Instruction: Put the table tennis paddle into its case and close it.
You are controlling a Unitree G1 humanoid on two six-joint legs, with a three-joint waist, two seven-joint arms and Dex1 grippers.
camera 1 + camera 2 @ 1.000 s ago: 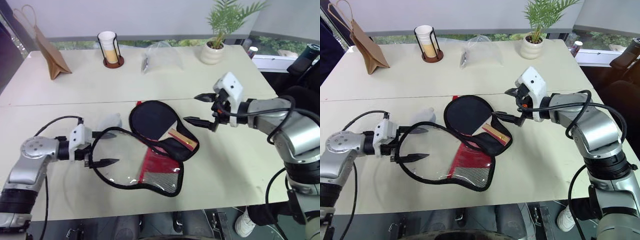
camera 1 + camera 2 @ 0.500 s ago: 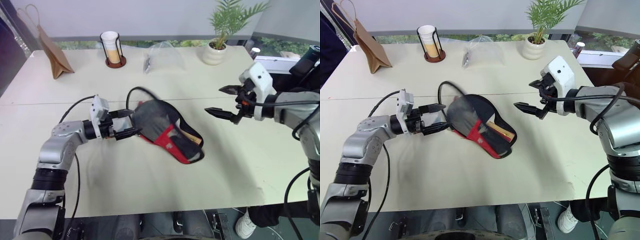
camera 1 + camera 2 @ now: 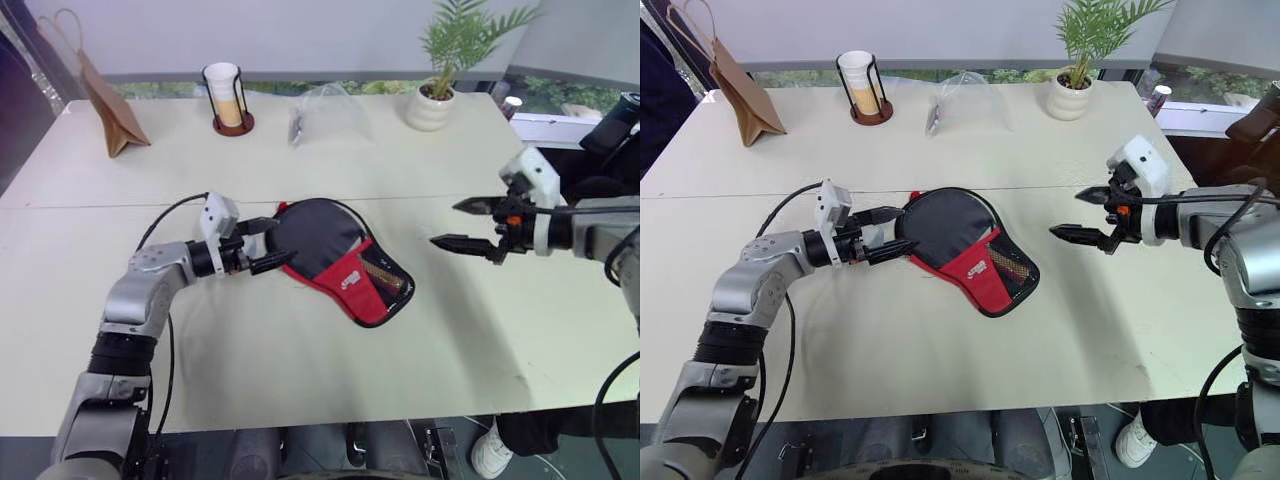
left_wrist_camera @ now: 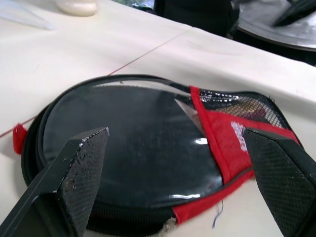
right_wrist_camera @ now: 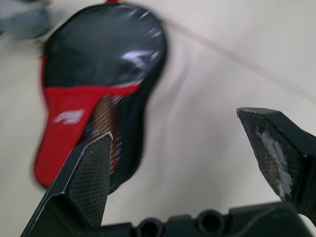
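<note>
We have the case (image 3: 340, 262) lying mid-tabletop (image 3: 300, 370) with its flap folded over the table tennis paddle, whose handle shows through the mesh. Our left hand (image 3: 262, 244) gapes at its left rim; our right hand (image 3: 472, 223) hovers open, well right. Zipping it shut comes next.

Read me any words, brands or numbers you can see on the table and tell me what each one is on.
White logo on the red panel of the case: too small and blurred to read.
Paper cup in its holder: no print that can be made out.
Brown paper bag: no readable text.
</note>
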